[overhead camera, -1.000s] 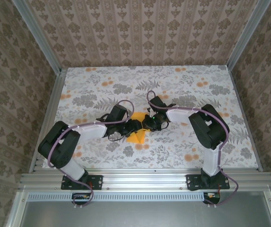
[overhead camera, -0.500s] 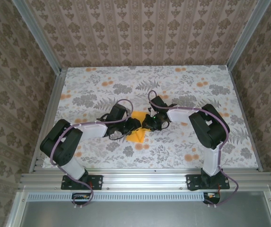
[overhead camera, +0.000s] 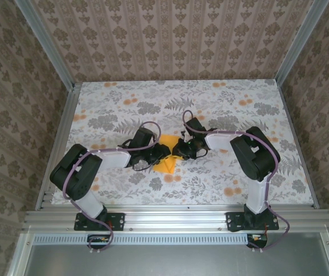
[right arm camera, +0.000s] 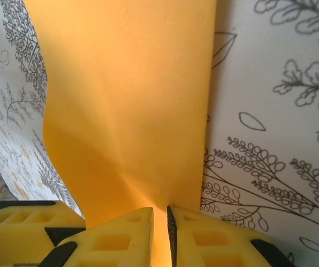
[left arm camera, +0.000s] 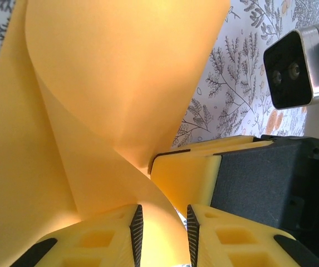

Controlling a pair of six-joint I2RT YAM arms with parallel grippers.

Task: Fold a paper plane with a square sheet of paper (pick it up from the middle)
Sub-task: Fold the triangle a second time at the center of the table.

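The square sheet of paper (overhead camera: pixel 165 161) is bright orange and lies bent at the middle of the table, between my two grippers. In the left wrist view the sheet (left arm camera: pixel 114 94) rises and curls. One fold of it runs down between the jaws of my left gripper (left arm camera: pixel 162 216), which stand a little apart around it. My right gripper (right arm camera: pixel 160 214) is slightly open at the sheet, with the paper not pinched in its narrow gap. From above, the left gripper (overhead camera: pixel 163 153) and right gripper (overhead camera: pixel 180 151) nearly touch over the paper.
The floral tablecloth (overhead camera: pixel 221 109) covers the table, with patterned walls (overhead camera: pixel 170 34) on three sides. A right finger (left arm camera: pixel 186 177) and the right wrist camera (left arm camera: pixel 299 65) sit close in front of the left jaws. A metal rail (overhead camera: pixel 170 218) runs along the near edge.
The left jaws have narrowed around the paper's fold. The left arm's elbow has shifted slightly right. The right gripper has stayed in about the same place.
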